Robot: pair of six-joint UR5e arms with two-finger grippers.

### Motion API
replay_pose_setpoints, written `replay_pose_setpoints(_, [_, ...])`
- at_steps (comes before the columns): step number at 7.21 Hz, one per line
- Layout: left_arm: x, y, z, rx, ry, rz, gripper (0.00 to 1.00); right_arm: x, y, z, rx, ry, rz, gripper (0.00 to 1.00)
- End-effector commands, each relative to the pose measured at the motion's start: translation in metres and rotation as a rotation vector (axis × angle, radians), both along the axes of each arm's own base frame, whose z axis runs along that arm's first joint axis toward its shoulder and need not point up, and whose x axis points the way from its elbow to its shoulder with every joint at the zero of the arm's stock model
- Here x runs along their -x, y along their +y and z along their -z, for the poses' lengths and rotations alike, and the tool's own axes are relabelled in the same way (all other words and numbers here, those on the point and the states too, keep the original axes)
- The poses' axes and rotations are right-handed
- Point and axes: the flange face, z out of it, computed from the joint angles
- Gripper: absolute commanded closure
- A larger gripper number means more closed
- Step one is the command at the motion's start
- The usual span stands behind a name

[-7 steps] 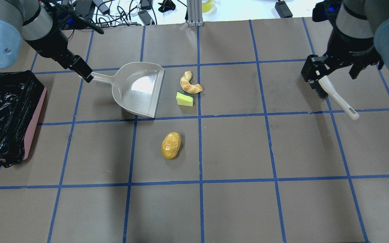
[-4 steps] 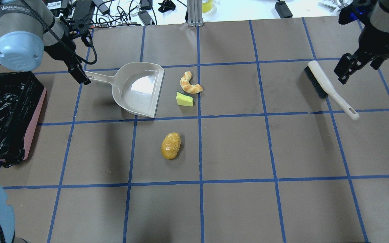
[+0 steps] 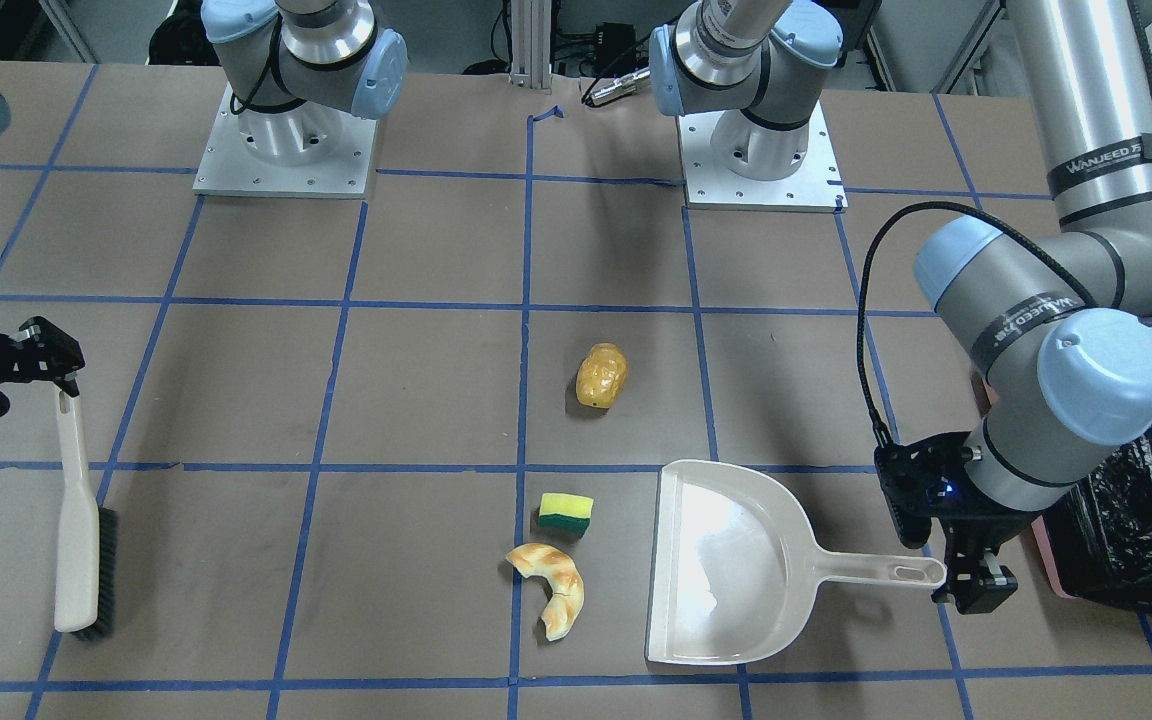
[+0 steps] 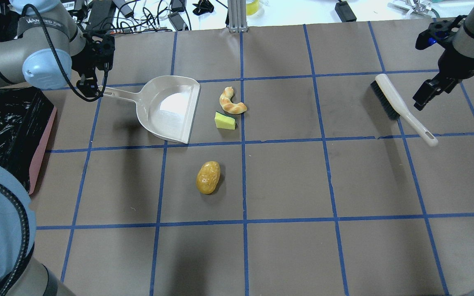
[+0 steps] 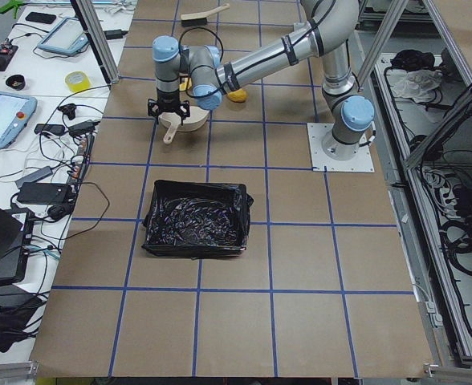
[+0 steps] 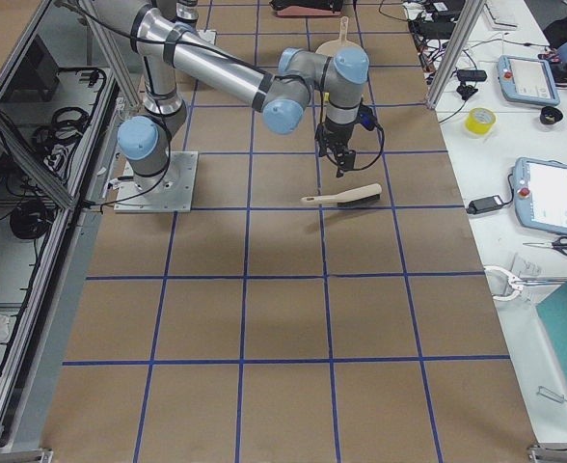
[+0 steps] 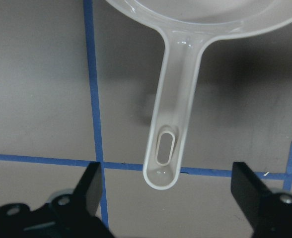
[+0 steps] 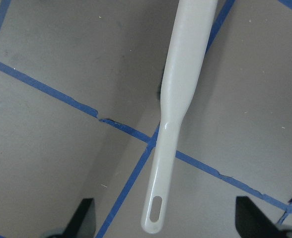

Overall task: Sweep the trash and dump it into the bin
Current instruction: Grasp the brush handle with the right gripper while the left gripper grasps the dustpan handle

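Shows left fingers [image 7: 89,191] apart above dustpan [image 4: 167,119] handle end, right fingers [image 8: 86,218] apart over brush [image 4: 390,95] handle; trash [image 4: 224,121] well clear of both, potato [image 4: 208,176] lengthwise toward robot.

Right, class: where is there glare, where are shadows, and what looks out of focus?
Overhead exterior: a bright glare patch inside the dustpan, soft arm shadows on the table. Exterior front-facing: the same glare, plus glints on the bin's black bag. Left wrist-mounted: the left hand shows soft fingers at the frame bottom, the handle sharp.
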Motion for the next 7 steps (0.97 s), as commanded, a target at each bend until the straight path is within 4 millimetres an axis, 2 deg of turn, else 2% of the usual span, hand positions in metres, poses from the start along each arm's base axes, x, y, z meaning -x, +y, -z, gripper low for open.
replay_pose_setpoints(1, [-0.001, -0.006, 0.021, -0.021, 0.000, 0.030, 0.18, 0.012, -0.012, 0.046, -0.031, -0.029, 0.002, 0.00])
replay_pose_setpoints(2, [0.002, -0.004, 0.030, -0.034, 0.020, 0.031, 0.18, 0.020, -0.012, 0.069, -0.065, -0.042, 0.031, 0.00])
replay_pose_setpoints(3, [0.003, -0.004, 0.043, -0.055, 0.036, 0.032, 0.18, 0.020, -0.012, 0.081, -0.086, -0.045, 0.039, 0.00])
replay_pose_setpoints(6, [0.004, -0.003, 0.060, -0.084, 0.054, 0.009, 0.20, 0.023, -0.014, 0.109, -0.133, -0.048, 0.097, 0.00])
replay_pose_setpoints(7, [0.005, -0.004, 0.058, -0.076, 0.068, 0.006, 0.44, 0.024, -0.014, 0.109, -0.134, -0.045, 0.096, 0.00])
